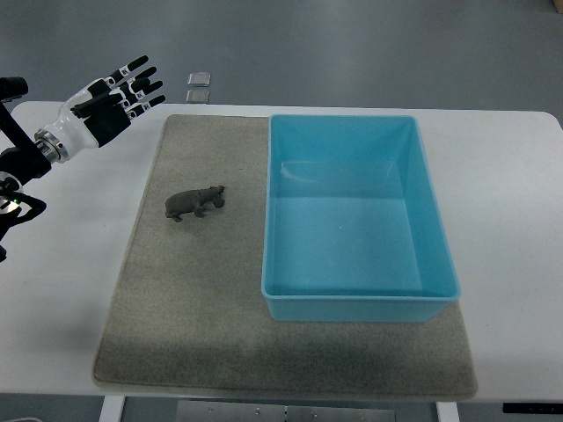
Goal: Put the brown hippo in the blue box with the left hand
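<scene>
A small brown hippo (195,203) stands on the grey mat (176,299), just left of the blue box (352,303). The box is an open rectangular bin with nothing inside. My left hand (123,94) hovers over the table's far left corner, well up and to the left of the hippo. Its fingers are spread and hold nothing. The right arm does not show.
The white table (510,229) carries the mat and box. Two small pale squares (199,86) lie on the floor beyond the table's far edge.
</scene>
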Controlling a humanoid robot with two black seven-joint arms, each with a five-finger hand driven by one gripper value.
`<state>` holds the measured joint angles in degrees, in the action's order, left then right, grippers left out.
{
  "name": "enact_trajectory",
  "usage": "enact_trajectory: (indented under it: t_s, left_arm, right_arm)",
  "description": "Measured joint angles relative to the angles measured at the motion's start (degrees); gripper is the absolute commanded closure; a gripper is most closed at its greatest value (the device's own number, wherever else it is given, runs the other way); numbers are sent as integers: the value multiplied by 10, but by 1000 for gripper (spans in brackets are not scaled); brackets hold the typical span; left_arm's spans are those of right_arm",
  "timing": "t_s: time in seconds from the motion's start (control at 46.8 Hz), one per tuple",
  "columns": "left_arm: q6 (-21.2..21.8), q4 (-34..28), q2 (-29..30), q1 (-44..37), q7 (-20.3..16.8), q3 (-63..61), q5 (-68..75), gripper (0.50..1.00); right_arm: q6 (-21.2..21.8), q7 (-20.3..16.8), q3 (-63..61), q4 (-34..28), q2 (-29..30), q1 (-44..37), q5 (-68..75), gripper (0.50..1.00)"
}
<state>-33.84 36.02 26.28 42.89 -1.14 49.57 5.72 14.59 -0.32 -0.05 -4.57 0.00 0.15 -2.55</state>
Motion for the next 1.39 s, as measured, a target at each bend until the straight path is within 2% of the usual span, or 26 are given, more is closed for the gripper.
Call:
enact_trajectory:
  t_s: [0.299,0.492,0.578,0.663,0.77,0.898,1.241,1.39]
  left_arm:
    - [0,5,9,0,-12,0,1,504]
    - [10,52,47,0,-10,-5,1,519]
    - [5,73,70,0,-11,-9,5,538]
    - [2,103,97,-7,-13,-10,18,596]
    - [2,140,134,-9,-15,-10,45,617]
    - [4,172,176,-8,-24,-14,87,604]
    - [4,247,279,-10,-92,-40,257,576]
    - [4,283,310,-11,-106,-41,355,506]
  right_arm:
    - [0,0,0,0,0,0,0,564]
    - [0,0,0,0,0,0,0,564]
    - [0,0,0,0,0,0,0,564]
    - [0,0,0,0,0,0,0,564]
    - [0,0,0,0,0,0,0,564]
    - [0,0,0,0,0,0,0,564]
    - [0,0,0,0,0,0,0,564]
    - [0,0,0,0,0,0,0,564]
